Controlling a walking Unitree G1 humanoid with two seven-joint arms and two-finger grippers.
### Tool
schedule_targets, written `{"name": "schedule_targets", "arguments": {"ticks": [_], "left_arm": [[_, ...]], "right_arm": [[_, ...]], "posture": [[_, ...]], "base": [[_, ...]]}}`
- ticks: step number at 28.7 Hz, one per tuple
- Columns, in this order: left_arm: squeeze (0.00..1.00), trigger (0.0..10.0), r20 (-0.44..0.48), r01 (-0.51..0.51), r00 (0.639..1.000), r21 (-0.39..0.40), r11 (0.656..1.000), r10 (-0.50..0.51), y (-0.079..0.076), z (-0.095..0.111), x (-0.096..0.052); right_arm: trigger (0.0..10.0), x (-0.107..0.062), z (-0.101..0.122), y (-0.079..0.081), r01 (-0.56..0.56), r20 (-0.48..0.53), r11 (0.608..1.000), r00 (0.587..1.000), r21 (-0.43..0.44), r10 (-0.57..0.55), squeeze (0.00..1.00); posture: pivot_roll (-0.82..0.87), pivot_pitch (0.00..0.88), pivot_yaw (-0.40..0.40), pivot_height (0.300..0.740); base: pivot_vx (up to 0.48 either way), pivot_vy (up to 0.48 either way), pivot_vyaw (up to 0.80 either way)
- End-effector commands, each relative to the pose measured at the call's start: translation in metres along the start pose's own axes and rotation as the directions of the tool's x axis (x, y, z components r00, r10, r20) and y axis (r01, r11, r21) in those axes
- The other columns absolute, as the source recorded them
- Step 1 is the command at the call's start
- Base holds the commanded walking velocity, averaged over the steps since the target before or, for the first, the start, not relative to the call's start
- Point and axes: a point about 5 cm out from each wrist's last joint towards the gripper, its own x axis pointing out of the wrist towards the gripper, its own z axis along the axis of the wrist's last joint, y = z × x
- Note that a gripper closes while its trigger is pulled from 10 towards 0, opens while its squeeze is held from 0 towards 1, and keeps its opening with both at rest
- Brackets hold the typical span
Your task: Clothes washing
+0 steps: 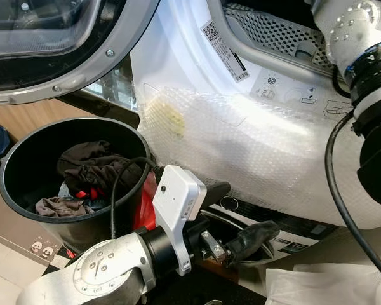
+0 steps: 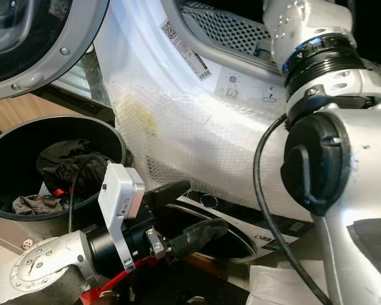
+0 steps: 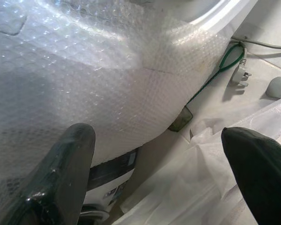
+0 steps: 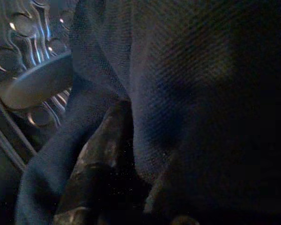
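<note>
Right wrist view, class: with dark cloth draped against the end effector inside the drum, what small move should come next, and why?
Probably release: the right end effector is inside the washer drum with the dark garment draped over its fingers, so opening and easing back should leave the garment there. More clothes wait in the black bucket.

Glossy bubble wrap [image 1: 254,146] over smooth white washer [image 1: 178,57]; matt cloth [image 4: 187,93].

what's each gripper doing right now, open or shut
left gripper: open, empty, beside the bubble wrap.
right gripper: inside the drum, against dark cloth; cannot tell.
</note>
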Motion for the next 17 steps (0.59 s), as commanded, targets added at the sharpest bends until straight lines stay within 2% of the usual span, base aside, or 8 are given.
{"name": "schedule_targets", "arguments": {"ticks": [1,2,5,6,13,17], "left_arm": [[0.00,10.0,0.004,0.029,1.000,-0.002,1.000,-0.029,-0.004,0.001,0.000],[0.00,10.0,0.002,0.027,1.000,0.004,1.000,-0.027,-0.002,0.001,0.001],[0.00,10.0,0.003,0.019,1.000,0.011,1.000,-0.019,0.000,0.002,0.001],[0.00,10.0,0.001,0.013,1.000,0.013,1.000,-0.013,0.002,0.002,0.000],[0.00,10.0,-0.003,0.013,1.000,0.033,0.999,-0.013,0.006,0.005,0.000],[0.00,10.0,0.004,0.027,1.000,0.034,0.999,-0.027,0.006,0.007,0.002]], "right_arm": [[10.0,-0.002,0.002,-0.012,0.028,-0.010,1.000,1.000,-0.010,-0.028,1.00],[10.0,-0.003,0.005,-0.016,0.015,-0.020,0.996,1.000,-0.091,-0.017,1.00],[10.0,-0.005,0.004,-0.019,-0.024,-0.056,0.986,0.998,-0.165,0.015,1.00],[10.0,-0.005,0.000,-0.021,-0.046,-0.081,0.973,0.996,-0.228,0.028,1.00],[10.0,-0.009,0.001,-0.032,-0.074,-0.114,0.949,0.993,-0.306,0.040,1.00],[10.0,-0.011,0.002,-0.041,-0.071,-0.118,0.923,0.993,-0.379,0.028,1.00]], "posture": [[0.00,0.282,-0.162,0.740],[0.00,0.281,-0.158,0.740],[0.01,0.279,-0.155,0.740],[0.01,0.277,-0.151,0.740],[0.01,0.267,-0.127,0.740],[0.01,0.262,-0.116,0.740]], "base": [[0.000,0.000,0.00],[0.000,0.000,0.00],[0.000,0.000,0.00],[0.000,0.000,0.00],[0.000,0.000,0.00],[0.000,0.000,0.00]]}}
